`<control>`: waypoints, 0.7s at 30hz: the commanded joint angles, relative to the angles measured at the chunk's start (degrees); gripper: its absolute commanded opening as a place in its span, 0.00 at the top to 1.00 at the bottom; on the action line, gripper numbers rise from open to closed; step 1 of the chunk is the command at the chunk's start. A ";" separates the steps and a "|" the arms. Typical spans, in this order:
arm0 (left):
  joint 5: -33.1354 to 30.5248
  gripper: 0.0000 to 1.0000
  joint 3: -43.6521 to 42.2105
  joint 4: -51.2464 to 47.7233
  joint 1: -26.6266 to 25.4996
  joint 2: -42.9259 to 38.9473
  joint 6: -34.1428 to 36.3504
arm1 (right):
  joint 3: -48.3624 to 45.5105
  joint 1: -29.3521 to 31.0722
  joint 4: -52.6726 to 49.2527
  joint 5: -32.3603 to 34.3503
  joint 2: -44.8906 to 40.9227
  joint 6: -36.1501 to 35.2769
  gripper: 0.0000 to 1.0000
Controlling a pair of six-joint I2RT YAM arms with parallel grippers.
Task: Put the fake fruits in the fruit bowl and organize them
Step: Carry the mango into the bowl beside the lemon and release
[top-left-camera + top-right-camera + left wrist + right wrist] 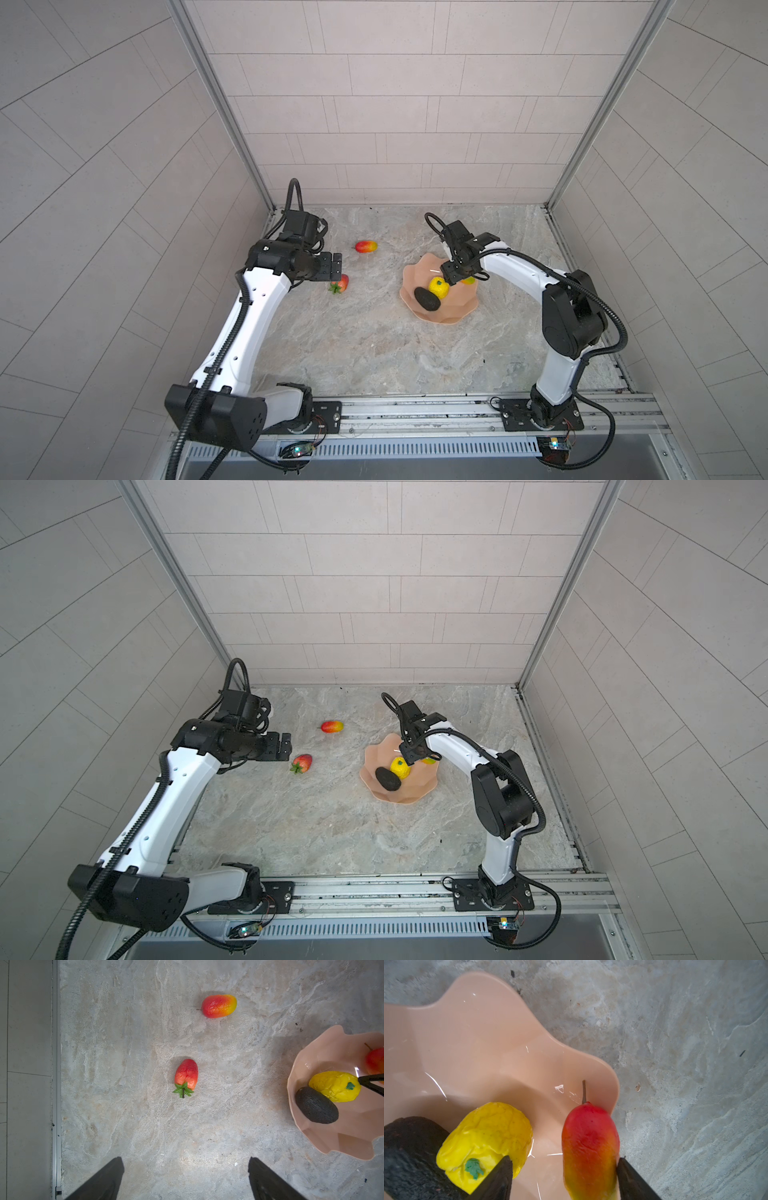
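Observation:
The salmon-pink fruit bowl (457, 308) (415, 792) stands right of the table's middle. In it lie a bumpy yellow citrus (438, 286) (488, 1136), a dark avocado (427, 299) (411, 1157) and a red-orange mango (589, 1147) by the rim. My right gripper (563, 1163) hangs open over the bowl, its jaws astride that mango with a gap on the citrus side. A second mango (366, 247) (219, 1006) and the strawberry (340, 284) (186, 1075) lie on the table at the left. My left gripper (337, 268) (186, 1167) hovers open and empty just left of the strawberry.
The marble tabletop (374, 345) is walled by tiled panels at the back and both sides. A metal rail (415, 409) with both arm bases runs along the front edge. In the left wrist view the side wall's metal strip (55, 1084) lies close by.

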 commanded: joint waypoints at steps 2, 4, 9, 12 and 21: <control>0.13 0.00 -0.58 -0.69 -0.32 -1.19 -0.32 | 0.62 0.63 -1.79 -1.82 -0.54 -0.30 0.35; 0.10 0.00 -0.62 -0.69 -0.37 -1.16 -0.32 | 0.62 0.73 -1.88 -1.88 -0.49 -0.33 0.35; 0.24 0.00 -0.78 -0.52 -0.44 -1.14 -0.33 | 0.69 0.76 -2.06 -1.91 -0.55 -0.33 0.35; 0.31 0.00 -0.86 -0.43 -0.44 -1.01 -0.44 | 0.79 0.79 -2.13 -2.14 -0.69 -0.35 0.35; 0.46 0.00 -1.06 -0.34 -0.61 -1.15 -0.40 | 1.61 1.10 -2.40 -4.01 -1.51 -0.50 0.37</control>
